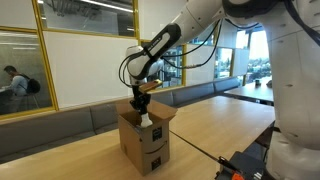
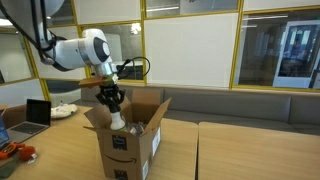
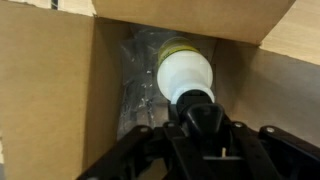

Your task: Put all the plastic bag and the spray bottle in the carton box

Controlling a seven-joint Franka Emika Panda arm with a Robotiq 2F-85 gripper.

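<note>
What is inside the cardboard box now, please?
The spray bottle, gripped by its black head, hangs over crumpled clear bags in the box. The bottle hides the floor beneath it.

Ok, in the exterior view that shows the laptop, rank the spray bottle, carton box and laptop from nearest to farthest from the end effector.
1. spray bottle: gripped by the end effector, hanging right below it.
2. carton box: just underneath, around the bottle's lower part.
3. laptop: far off to the side, near the picture's edge.
</note>
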